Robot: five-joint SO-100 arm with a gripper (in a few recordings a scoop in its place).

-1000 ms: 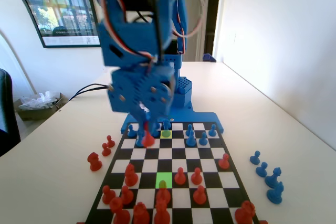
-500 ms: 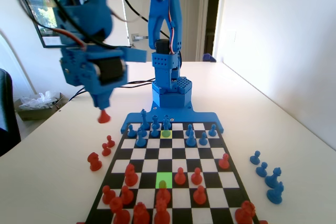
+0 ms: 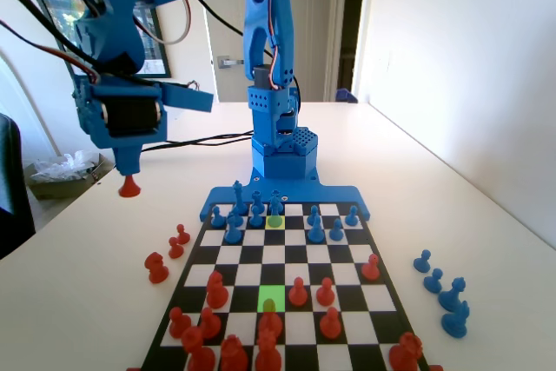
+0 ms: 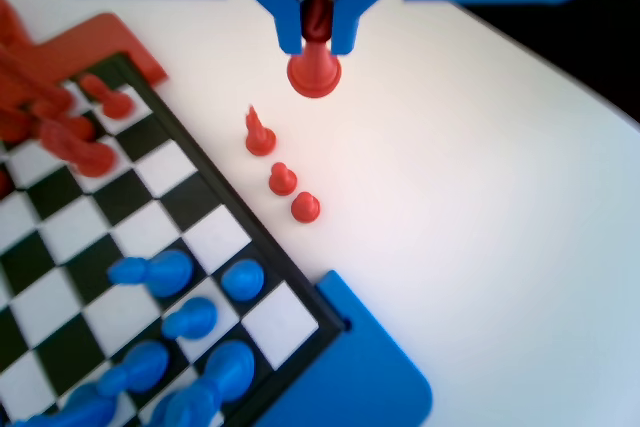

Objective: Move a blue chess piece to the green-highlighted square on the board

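- Fixed view: your claw (image 3: 129, 173) hung over the bare surface (image 3: 104, 241), left of the board (image 3: 287, 258), clamped on a red pawn (image 3: 129, 186) by its head, base hanging free.
- The blue chess piece (image 3: 336, 230) you wanted stood in the far rows; the green-highlighted square (image 3: 272, 296) lay near the front, with a red piece just before it.
- Wrist view: the jaws were narrow around the red pawn (image 4: 314, 69), above three red pieces (image 4: 283, 178) beside the board (image 4: 200, 237).
- Judgement: the blue pawns (image 4: 190, 318) looked light, rigid, smooth plastic; you should pinch one below the knob, squarely, since neighbours stood close.
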